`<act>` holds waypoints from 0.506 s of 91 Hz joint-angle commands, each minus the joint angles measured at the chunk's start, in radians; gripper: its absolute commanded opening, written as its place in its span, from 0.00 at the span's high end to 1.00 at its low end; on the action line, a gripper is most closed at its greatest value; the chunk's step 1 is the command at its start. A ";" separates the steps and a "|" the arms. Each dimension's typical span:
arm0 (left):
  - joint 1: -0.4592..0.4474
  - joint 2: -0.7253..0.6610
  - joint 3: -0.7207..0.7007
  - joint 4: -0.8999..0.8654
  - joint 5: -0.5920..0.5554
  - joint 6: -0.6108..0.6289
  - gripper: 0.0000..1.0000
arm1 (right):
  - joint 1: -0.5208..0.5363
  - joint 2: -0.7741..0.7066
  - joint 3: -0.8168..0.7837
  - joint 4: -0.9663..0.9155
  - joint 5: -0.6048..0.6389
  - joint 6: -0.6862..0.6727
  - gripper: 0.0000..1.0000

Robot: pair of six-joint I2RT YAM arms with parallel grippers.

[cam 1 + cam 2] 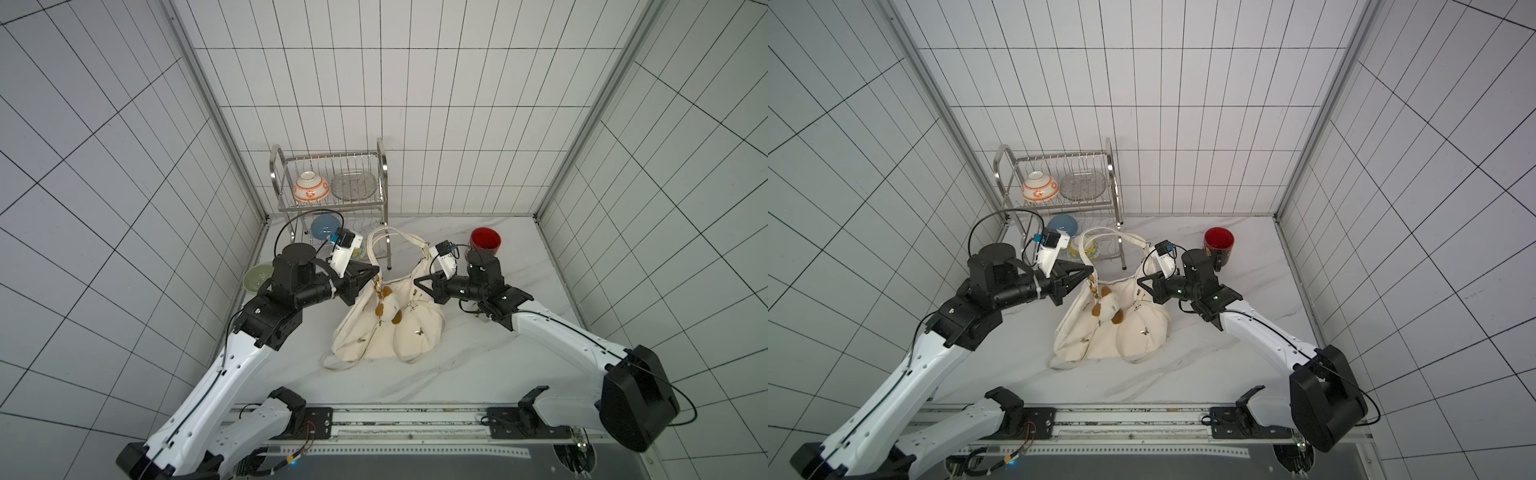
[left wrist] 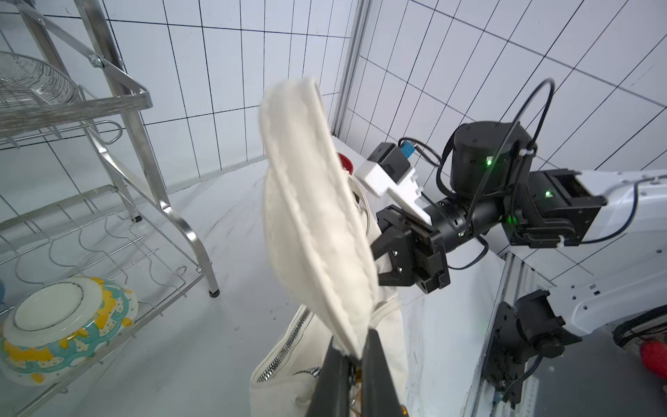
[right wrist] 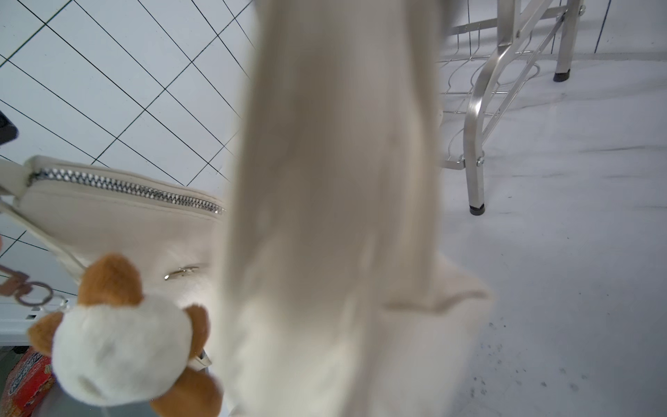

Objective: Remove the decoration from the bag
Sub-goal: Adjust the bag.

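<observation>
Decoration (image 1: 387,309) on cream bag (image 1: 365,336) between left pincer (image 2: 355,352) and right pincer (image 1: 417,281), each tight on bag fabric.

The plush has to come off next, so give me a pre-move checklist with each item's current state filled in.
1. Left gripper shut on the strap at its base: ok.
2. Right gripper holding the bag: cannot tell; it is shut, but its tips are hidden behind the strap in the left wrist view.
3. Plush decoration exposed on top of the bag, between the grippers: ok.
4. Plush decoration detached: not ok; its gold chain links it to the bag's corner by the left gripper.
5. A gripper free to take the plush: not ok; both are shut at the bag.
</observation>
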 commanded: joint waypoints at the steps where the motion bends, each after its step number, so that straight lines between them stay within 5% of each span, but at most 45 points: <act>1: 0.010 0.036 0.078 0.112 0.098 -0.093 1.00 | -0.002 0.001 0.040 -0.056 0.024 -0.067 0.88; 46: 0.092 0.134 0.073 0.159 0.081 -0.258 1.00 | -0.024 -0.083 0.115 -0.254 0.153 -0.177 0.44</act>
